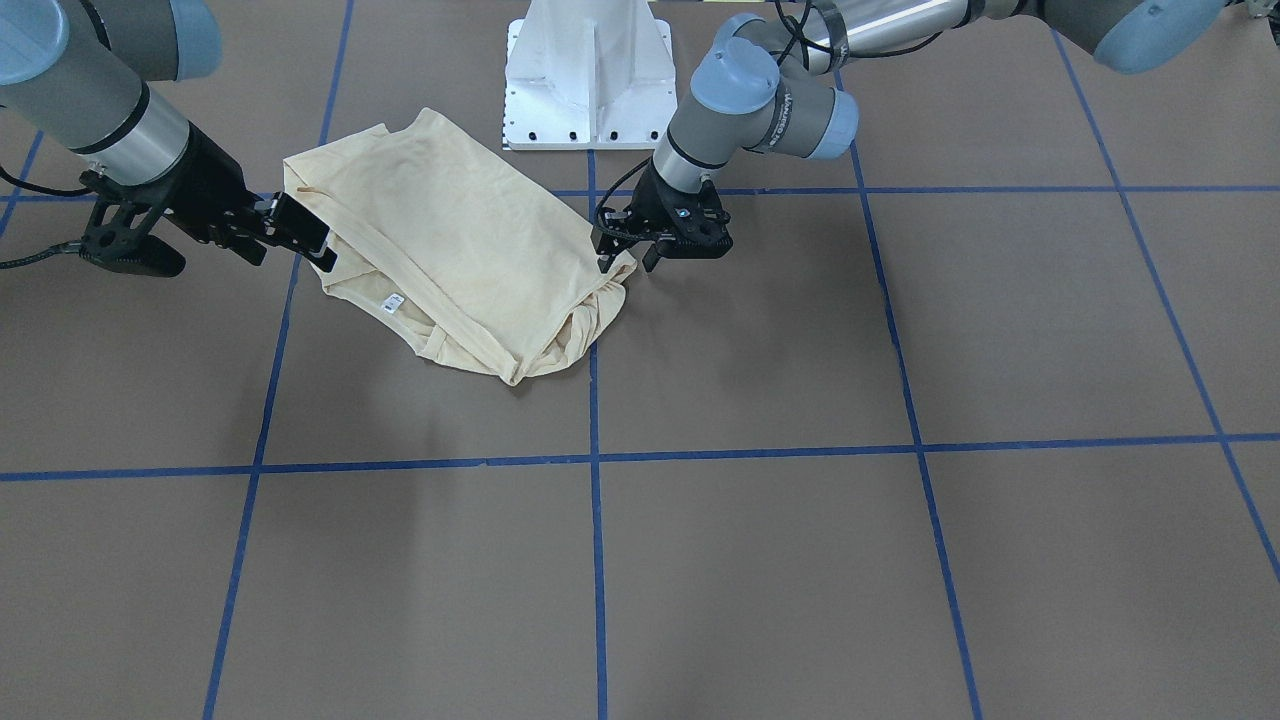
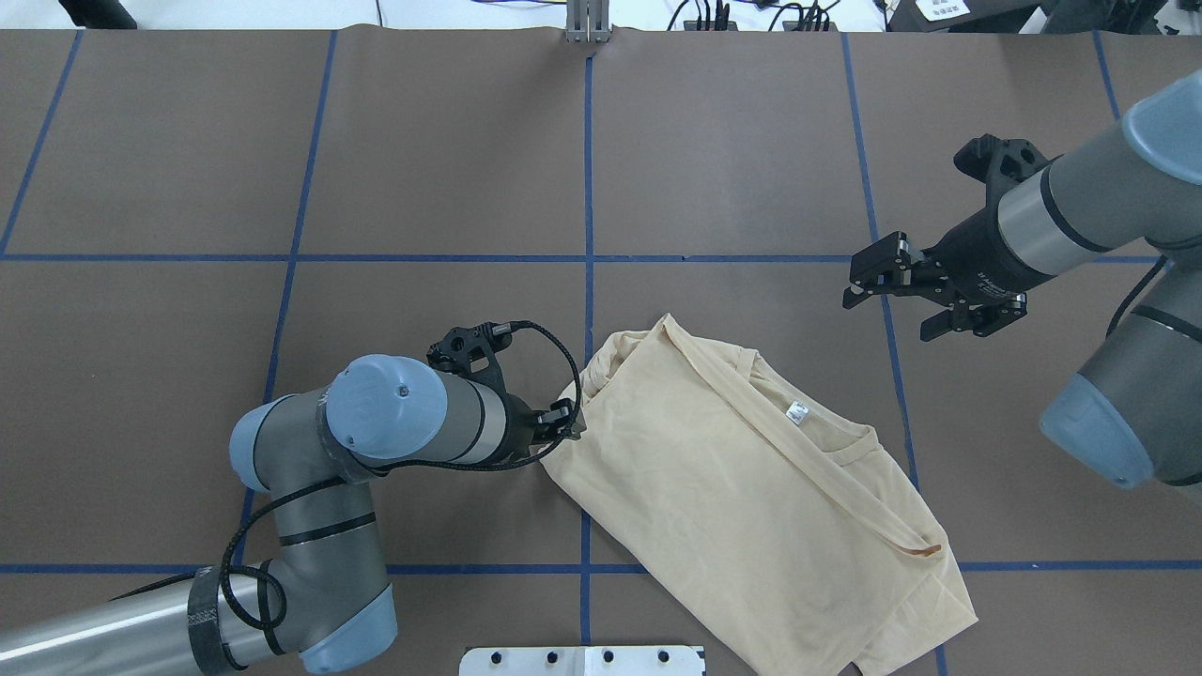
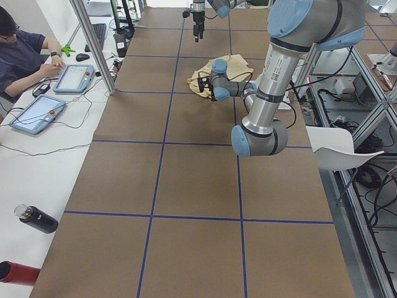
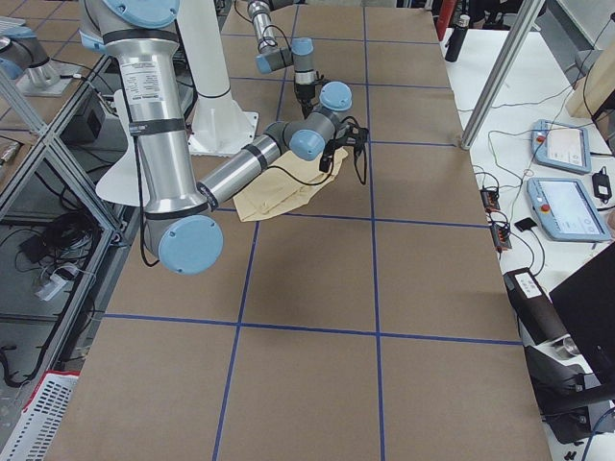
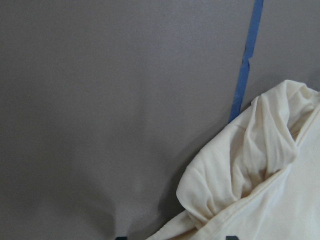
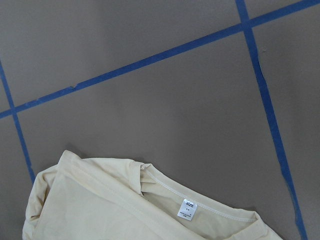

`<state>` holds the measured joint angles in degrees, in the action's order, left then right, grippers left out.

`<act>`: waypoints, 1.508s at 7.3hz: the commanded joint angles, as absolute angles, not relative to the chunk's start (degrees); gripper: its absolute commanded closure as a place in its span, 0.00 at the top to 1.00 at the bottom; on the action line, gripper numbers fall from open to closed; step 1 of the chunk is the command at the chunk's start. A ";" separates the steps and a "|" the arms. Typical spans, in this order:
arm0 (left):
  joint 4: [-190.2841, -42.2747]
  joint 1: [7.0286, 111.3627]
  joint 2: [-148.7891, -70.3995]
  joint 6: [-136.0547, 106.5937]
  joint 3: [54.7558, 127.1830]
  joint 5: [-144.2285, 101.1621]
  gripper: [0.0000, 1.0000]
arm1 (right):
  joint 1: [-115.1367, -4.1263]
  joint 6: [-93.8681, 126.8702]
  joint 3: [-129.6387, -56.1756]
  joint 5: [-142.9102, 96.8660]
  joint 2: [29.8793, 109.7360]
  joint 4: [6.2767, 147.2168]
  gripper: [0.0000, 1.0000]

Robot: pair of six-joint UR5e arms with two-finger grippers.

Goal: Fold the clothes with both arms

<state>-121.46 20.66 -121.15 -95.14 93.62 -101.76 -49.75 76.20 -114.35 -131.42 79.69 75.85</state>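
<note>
Shirt (image 2: 742, 488) is noted lying partly folded on the table (image 2: 423, 188), at 5 o'clock from centre in the overhead view. Left gripper (image 2: 566, 424) is set at the shirt's 9 o'clock corner, with jaws spread astride the bunched edge. Right gripper (image 2: 853, 286) is positioned clear at 2 o'clock, with jaws spread and empty. Recommended: all bunched layers should be pinched before lifting, and the label (image 2: 797, 411) edge should be gripped so the fold is drawn evenly.

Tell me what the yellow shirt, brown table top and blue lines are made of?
Shirt: thin, soft, matte knit cloth, maybe cotton; it bunches into folds. Table top: probably brown paper or card, flat and dull. Blue lines: likely stuck-on tape, with small joins showing.
</note>
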 commanded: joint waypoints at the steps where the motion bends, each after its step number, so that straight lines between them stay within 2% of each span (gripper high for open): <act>1: -121.46 20.65 -121.20 -95.10 93.52 -101.78 0.67 | -49.75 76.20 -114.43 -131.48 79.72 75.85 1.00; 6: -121.47 20.65 -121.99 -95.10 93.16 -101.86 0.64 | -49.83 76.20 -114.26 -131.48 79.72 75.85 1.00; 7: -121.46 20.65 -122.08 -95.10 93.16 -101.95 0.61 | -49.83 76.20 -114.26 -131.48 79.72 75.85 1.00; 9: -121.46 20.65 -122.08 -95.19 93.08 -101.95 0.48 | -49.92 76.20 -114.17 -131.48 79.72 75.85 1.00; 11: -121.46 20.65 -122.08 -95.10 92.99 -101.87 0.46 | -49.92 76.20 -114.17 -131.48 79.72 75.85 1.00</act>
<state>-121.47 20.65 -122.08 -95.13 93.04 -101.94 -49.92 76.20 -114.18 -131.48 79.73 75.85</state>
